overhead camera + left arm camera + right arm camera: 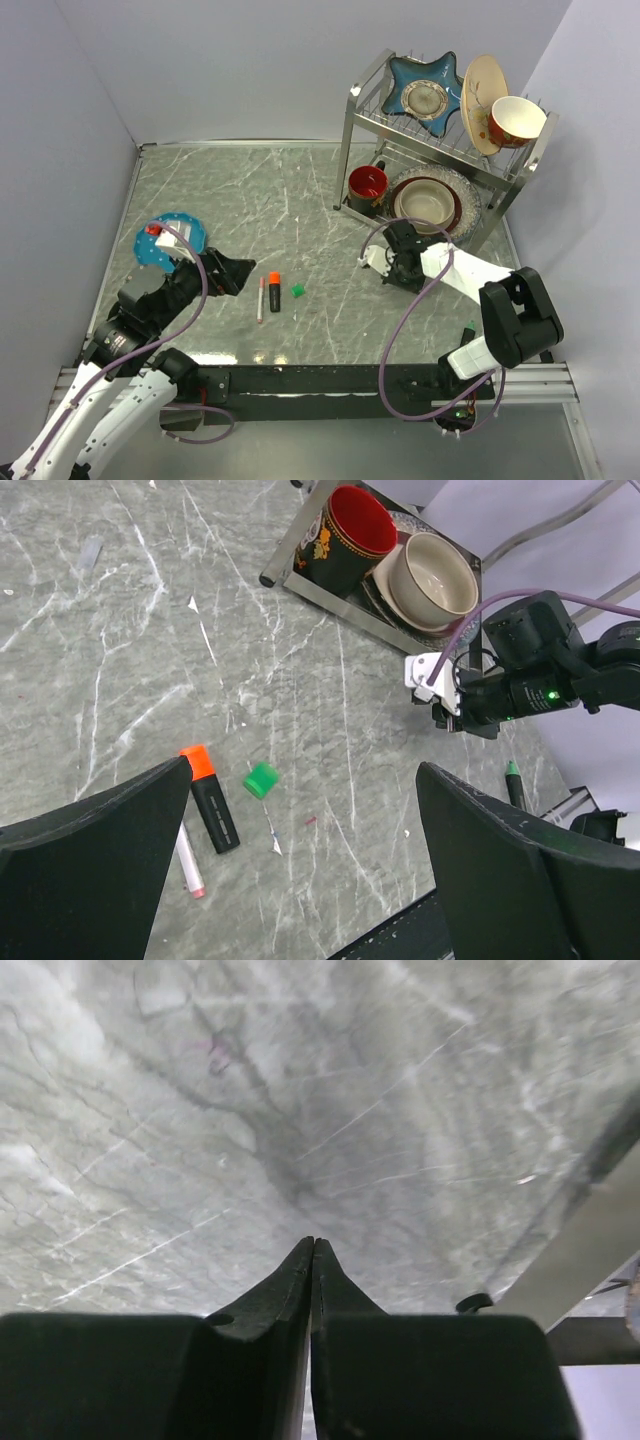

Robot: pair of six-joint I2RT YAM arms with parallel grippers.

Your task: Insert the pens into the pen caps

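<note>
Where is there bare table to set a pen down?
Free: the wide far stretch of the table, from the left wall to the rack, and the patch between the green cap and the right gripper. Crowded: around the orange marker and thin pen by the left gripper, the blue plate, and the rack's foot.

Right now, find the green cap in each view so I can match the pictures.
Top external: the green cap lies on the table, just right of the orange-tipped marker.
Left wrist: the cap sits lower centre, right of the same marker, between the open left gripper's fingers.
Right wrist: not in it; only bare marble beyond the shut gripper.
Shared landmark: the red mug, absent from the right wrist view.
</note>
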